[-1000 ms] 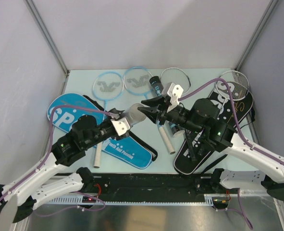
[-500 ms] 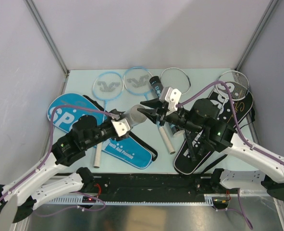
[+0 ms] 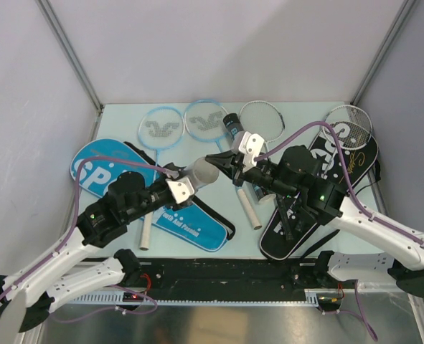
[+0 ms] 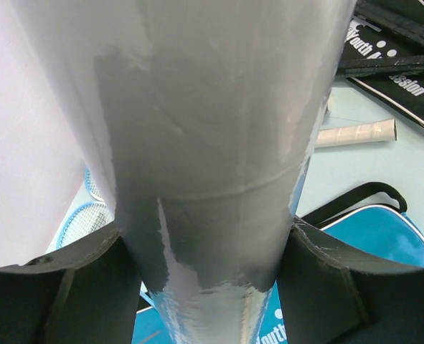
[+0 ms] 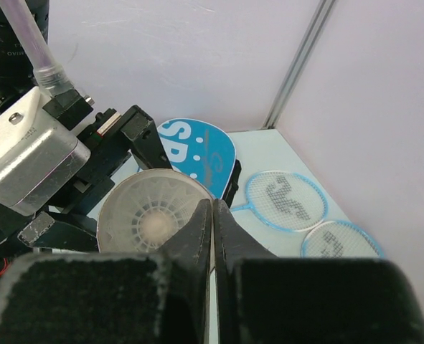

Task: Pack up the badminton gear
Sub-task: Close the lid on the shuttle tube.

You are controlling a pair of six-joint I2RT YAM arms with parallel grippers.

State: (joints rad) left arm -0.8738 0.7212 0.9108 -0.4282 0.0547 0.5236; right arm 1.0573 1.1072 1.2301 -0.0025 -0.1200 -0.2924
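Two arms face each other over the worktop (image 3: 118, 122) in your top view: the left end effector (image 3: 186, 185) clamps the white tube (image 3: 201, 173), its long axis running up-right, mouth at the right end effector (image 3: 216, 158), whose tips are together. Left wrist: only the tube's wall between the fingers (image 4: 330, 287). Right wrist alone shows you a shuttlecock (image 5: 153, 226) inside the mouth.

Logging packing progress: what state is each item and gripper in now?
Left gripper: closed around the white tube.
White tube: held off the table, mouth open.
Shuttlecock: inside the white tube.
Right gripper: shut, empty, at the tube's mouth.
Light-blue rackets: loose on the table, unpacked.
Silver rackets: loose on the table, unpacked.
Blue cover: lying flat.
Black cover: lying flat.
Black tube: lying down.
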